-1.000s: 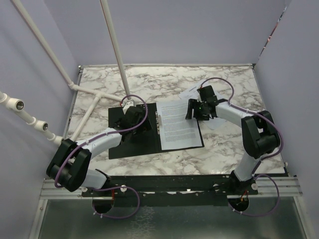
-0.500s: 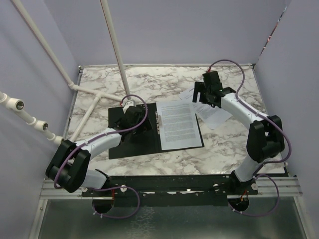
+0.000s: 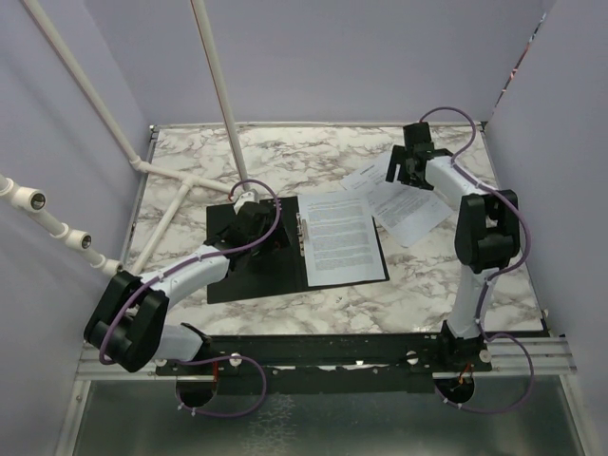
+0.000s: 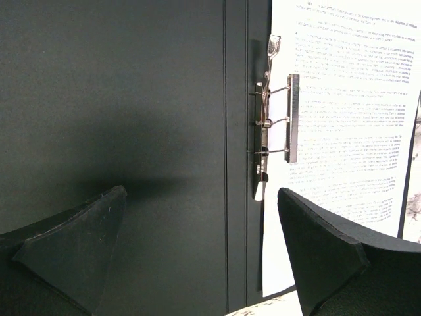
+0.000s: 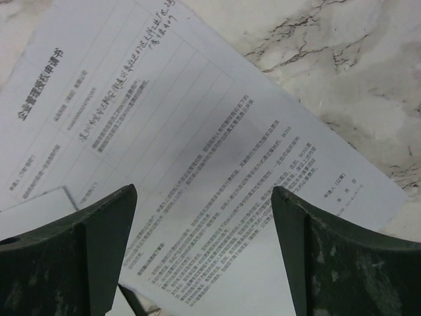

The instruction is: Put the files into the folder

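The folder point(image 3: 249, 271) lies open mid-table, black inside, its silver clip point(image 3: 302, 231) along the spine. One of the files point(image 3: 337, 237) rests flat on its right half. One more file lies loose on the marble just right of it. My left gripper point(image 3: 241, 226) hovers open over the folder's left half; in its wrist view the gripper point(image 4: 200, 227) frames the spine, with the clip point(image 4: 273, 112) and printed sheet point(image 4: 348, 125) ahead. My right gripper point(image 3: 408, 169) is open above the loose file point(image 5: 197, 145), holding nothing.
White pipes point(image 3: 176, 185) run across the table's left side, and a slanted pole point(image 3: 217, 90) rises behind the folder. Lilac walls close in the left, back and right. Marble table point(image 5: 329, 52) shows past the loose sheet's far edge.
My right arm has swung from the sheet on the folder back and right to the loose file, its jaws opening wider. The left arm and the folder have not moved.
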Robot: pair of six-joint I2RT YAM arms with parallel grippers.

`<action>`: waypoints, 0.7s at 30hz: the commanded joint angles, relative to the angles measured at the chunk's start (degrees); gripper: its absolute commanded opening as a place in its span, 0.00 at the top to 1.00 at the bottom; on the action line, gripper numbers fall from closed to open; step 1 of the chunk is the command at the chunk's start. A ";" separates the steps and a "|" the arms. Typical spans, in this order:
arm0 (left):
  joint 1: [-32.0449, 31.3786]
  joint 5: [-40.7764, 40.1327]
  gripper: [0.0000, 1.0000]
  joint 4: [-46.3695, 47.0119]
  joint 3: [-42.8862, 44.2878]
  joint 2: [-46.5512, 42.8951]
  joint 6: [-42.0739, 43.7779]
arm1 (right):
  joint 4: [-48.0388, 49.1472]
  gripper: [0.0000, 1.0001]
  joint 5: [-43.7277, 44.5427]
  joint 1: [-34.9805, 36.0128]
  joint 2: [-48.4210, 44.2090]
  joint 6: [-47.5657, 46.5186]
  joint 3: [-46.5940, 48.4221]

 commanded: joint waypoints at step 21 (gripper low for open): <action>0.24 1.26 0.01 0.36 -0.78 -1.10 0.67 | -5.15 0.12 11.35 -3.10 6.10 4.73 -4.97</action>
